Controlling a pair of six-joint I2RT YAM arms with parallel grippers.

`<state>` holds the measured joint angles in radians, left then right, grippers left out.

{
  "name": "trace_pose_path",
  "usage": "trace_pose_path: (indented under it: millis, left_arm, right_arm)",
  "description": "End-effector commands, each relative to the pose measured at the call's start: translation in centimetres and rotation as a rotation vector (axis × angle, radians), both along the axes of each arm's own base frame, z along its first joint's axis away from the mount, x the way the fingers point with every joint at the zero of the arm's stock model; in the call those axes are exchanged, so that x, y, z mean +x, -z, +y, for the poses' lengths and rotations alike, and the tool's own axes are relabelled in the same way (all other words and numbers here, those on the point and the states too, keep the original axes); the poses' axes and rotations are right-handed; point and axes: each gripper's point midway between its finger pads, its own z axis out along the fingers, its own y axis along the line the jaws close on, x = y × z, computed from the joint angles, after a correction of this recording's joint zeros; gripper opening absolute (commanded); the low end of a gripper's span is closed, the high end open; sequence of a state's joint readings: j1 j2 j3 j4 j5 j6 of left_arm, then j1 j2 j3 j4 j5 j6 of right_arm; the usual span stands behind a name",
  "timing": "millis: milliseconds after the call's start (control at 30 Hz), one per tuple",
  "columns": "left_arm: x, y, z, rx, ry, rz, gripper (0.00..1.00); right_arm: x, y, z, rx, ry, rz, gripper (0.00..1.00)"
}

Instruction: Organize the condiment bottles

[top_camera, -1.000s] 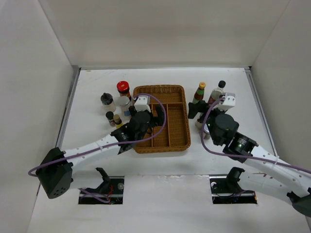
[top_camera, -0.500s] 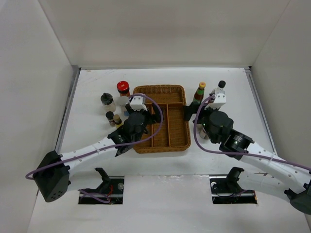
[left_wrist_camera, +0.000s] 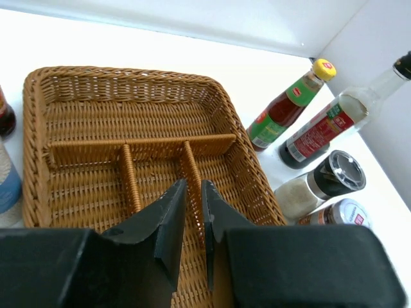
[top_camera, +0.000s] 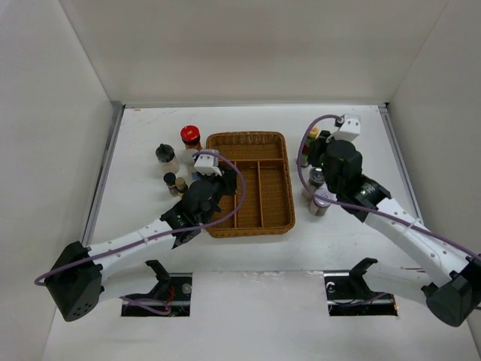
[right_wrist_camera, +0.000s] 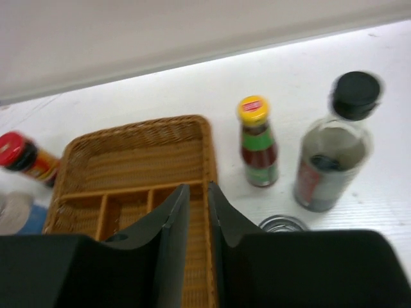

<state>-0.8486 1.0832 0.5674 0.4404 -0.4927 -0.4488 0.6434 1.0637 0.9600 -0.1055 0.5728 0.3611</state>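
Brown wicker tray lies mid-table with nothing in its compartments. Left of it stand a red-capped jar, a black-capped jar and small bottles. Right of it stand a yellow-capped red-sauce bottle, a tall black-capped dark-sauce bottle, a grinder and a silver-capped jar. My left gripper is shut and empty over the tray's left near part. My right gripper is shut and empty, raised to the right of the tray, near the yellow-capped bottle.
White walls enclose the table on the left, back and right. A blue-labelled bottle stands just outside the tray's left rim. My right arm hides part of the right-hand bottles in the top view.
My left gripper rose a little over the tray. My right gripper moved toward the back wall, past the right-hand bottles. Both closed.
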Motion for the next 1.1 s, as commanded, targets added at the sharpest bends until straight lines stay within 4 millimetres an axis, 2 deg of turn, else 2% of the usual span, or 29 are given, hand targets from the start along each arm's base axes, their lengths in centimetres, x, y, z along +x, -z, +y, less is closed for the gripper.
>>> trace_pose_path:
  millis: [0, 133, 233, 300, 367, 567, 1067]
  left_arm:
    - [0.4, -1.6, 1.1, -0.056, -0.028, -0.058, 0.14]
    - [0.4, -0.3, 1.5, -0.055, -0.038, -0.035, 0.17]
    - [0.6, 0.1, 1.5, -0.042, -0.04, -0.027, 0.26]
    - [0.5, 0.4, 1.4, -0.038, -0.032, -0.027, 0.34]
    - [0.3, 0.3, 1.5, -0.044, -0.03, -0.039, 0.42]
    - [0.1, 0.0, 2.0, -0.061, -0.036, -0.055, 0.51]
    - [0.4, 0.4, 1.8, -0.07, -0.026, -0.051, 0.58]
  right_arm:
    - [1.5, -1.3, -2.1, -0.011, 0.06, 0.014, 0.29]
    - [3.8, -0.1, -1.9, -0.031, 0.047, 0.071, 0.51]
    - [5.5, 0.4, -1.7, -0.043, 0.061, 0.089, 0.61]
    - [6.8, 0.7, -1.7, -0.06, 0.076, 0.094, 0.64]
    - [8.0, 1.3, -1.8, -0.067, 0.103, 0.102, 0.65]
    - [10.3, 2.2, -2.8, -0.12, 0.203, 0.085, 0.62]
    - [13.5, 4.5, -4.1, -0.171, 0.267, 0.12, 0.61]
